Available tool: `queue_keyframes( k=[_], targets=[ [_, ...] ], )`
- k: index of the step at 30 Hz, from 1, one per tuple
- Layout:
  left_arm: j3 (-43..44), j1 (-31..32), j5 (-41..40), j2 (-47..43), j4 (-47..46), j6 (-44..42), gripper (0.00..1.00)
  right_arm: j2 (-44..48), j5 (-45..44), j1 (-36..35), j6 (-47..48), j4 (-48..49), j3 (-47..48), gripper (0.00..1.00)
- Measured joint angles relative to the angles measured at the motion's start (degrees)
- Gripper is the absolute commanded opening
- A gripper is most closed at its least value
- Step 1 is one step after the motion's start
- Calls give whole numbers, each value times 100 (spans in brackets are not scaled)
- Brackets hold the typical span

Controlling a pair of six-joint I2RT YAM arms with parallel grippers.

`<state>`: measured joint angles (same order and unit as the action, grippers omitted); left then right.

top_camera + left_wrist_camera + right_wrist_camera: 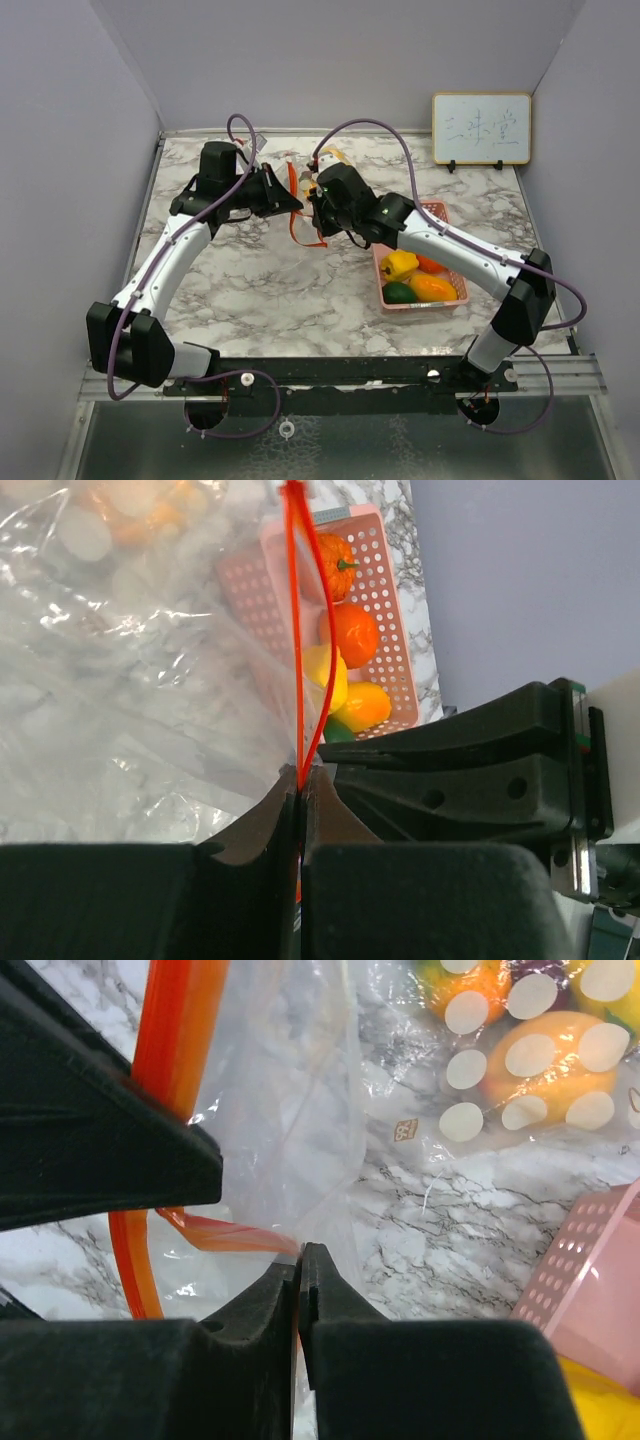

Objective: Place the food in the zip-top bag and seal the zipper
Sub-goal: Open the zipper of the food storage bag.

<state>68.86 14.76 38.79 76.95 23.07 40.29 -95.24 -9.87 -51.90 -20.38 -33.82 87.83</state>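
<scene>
A clear zip-top bag with an orange zipper strip lies at the table's middle back, between my two grippers. My left gripper is shut on the zipper strip. My right gripper is shut on the bag's mouth edge beside it. Some orange and yellow food shows inside the bag, behind white dots. More food, yellow, orange and green, lies in the pink basket.
The pink basket also shows in the left wrist view, holding orange and yellow pieces. A small whiteboard stands at the back right. Grey walls close in the marble table on three sides.
</scene>
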Motion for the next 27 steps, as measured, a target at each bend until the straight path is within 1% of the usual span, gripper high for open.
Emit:
queue_keyframes(
  k=[1, 2, 4, 7, 9, 12, 17, 18, 27],
  targets=[
    [-15, 2, 0, -15, 15, -13, 6, 0, -81, -9, -31, 0, 0, 2],
    [-39, 4, 0, -35, 24, -37, 15, 7, -190, -20, -52, 0, 0, 2],
    [-105, 11, -2, -90, 55, -83, 26, 24, -310, -33, -81, 0, 0, 2],
    [-271, 9, 0, -273, 76, -129, 47, 101, -531, -24, -103, -4, -46, 2],
    [-431, 2, 2, -479, 46, -129, 56, 142, -623, -22, -146, -4, -63, 2],
    [-632, 0, 13, -748, -66, -83, 60, 184, -660, -11, -208, 2, -98, 2],
    [-866, 0, 17, -946, -315, -31, 61, 313, -623, -11, -232, 144, -219, 2],
    [-1082, 0, 4, -942, -461, 55, 61, 435, -450, -11, -236, 289, -247, 2],
    [-1541, 0, -343, -929, -1158, 428, 61, 625, 22, -11, -334, 570, -367, 2]
  ],
)
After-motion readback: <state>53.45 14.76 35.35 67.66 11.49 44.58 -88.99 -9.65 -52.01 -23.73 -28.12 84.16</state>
